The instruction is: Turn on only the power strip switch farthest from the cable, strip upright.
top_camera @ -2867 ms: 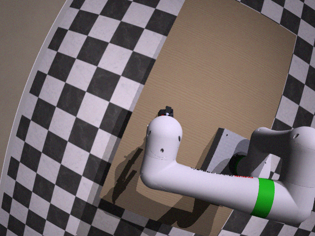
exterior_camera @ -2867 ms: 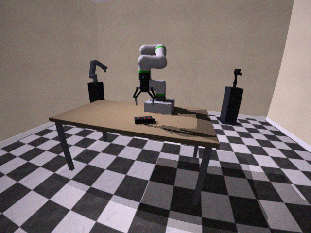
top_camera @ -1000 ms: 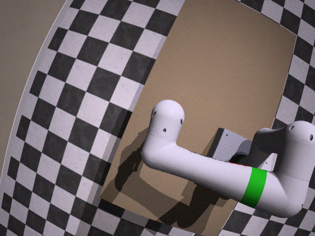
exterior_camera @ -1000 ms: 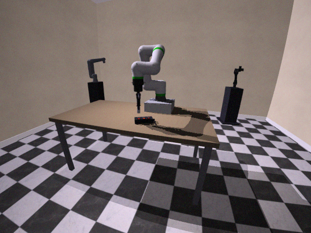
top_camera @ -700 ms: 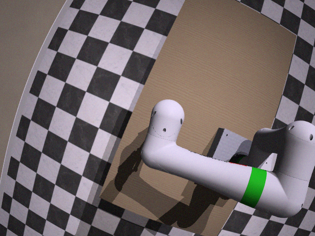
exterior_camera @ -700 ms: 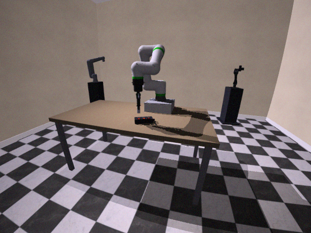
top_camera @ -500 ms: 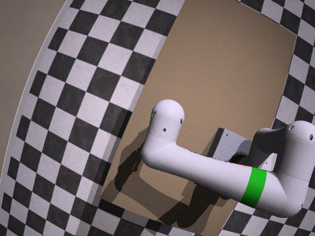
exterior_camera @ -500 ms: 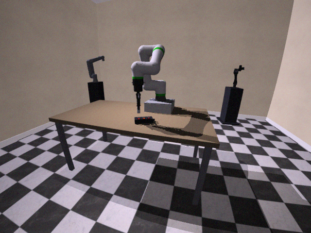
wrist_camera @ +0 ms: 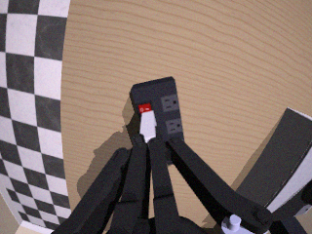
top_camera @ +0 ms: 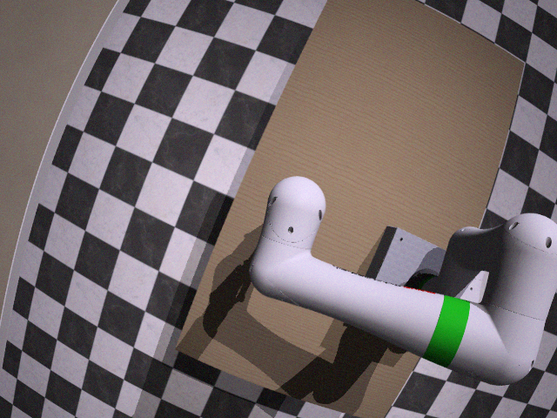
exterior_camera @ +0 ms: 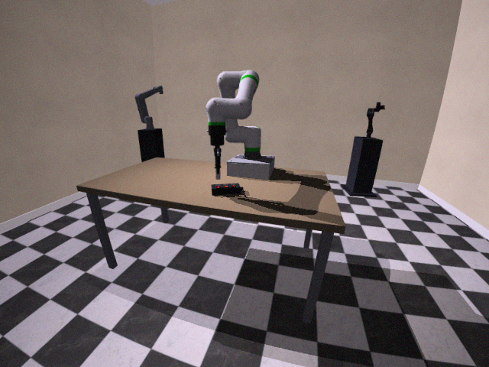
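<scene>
A black power strip lies right way up on the wooden table, with red switches showing on its top face. In the wrist view one red switch shows just beyond my fingertips, beside two sockets; the rest of the strip is hidden under the fingers. My gripper is shut with nothing between the fingers. It points straight down a little above the strip's left end. In the overhead view the arm hides both the strip and the gripper.
The robot's grey base block stands on the table behind the strip. Two black pedestals carrying small robot arms stand on the checkered floor beyond the table. The table's near edge lies close to the strip.
</scene>
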`<state>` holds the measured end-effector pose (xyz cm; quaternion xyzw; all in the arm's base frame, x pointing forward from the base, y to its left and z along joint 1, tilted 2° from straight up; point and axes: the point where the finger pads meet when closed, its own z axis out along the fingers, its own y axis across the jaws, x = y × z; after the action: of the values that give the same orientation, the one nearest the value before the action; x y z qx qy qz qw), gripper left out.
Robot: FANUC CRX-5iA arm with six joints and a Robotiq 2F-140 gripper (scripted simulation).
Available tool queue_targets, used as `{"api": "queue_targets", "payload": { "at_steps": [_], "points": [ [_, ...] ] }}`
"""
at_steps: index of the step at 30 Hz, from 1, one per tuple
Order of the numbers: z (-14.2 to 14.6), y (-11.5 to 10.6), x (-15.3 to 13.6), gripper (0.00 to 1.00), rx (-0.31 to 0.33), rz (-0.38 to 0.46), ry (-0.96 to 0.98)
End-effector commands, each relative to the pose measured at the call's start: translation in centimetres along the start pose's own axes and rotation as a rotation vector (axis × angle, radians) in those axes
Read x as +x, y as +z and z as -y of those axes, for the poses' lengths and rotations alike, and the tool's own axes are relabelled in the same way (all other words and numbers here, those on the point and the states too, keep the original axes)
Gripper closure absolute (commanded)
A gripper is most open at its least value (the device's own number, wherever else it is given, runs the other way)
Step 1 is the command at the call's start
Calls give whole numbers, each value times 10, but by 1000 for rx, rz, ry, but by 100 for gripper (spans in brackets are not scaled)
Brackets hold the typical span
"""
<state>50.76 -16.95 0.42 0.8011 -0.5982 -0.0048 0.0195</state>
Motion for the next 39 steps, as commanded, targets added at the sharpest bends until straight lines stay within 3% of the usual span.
{"api": "queue_targets", "payload": {
  "at_steps": [1, 39],
  "points": [
    [0, 3, 0, 100, 0, 0, 0],
    [0, 38, 1, 100, 0, 0, 0]
  ]
}}
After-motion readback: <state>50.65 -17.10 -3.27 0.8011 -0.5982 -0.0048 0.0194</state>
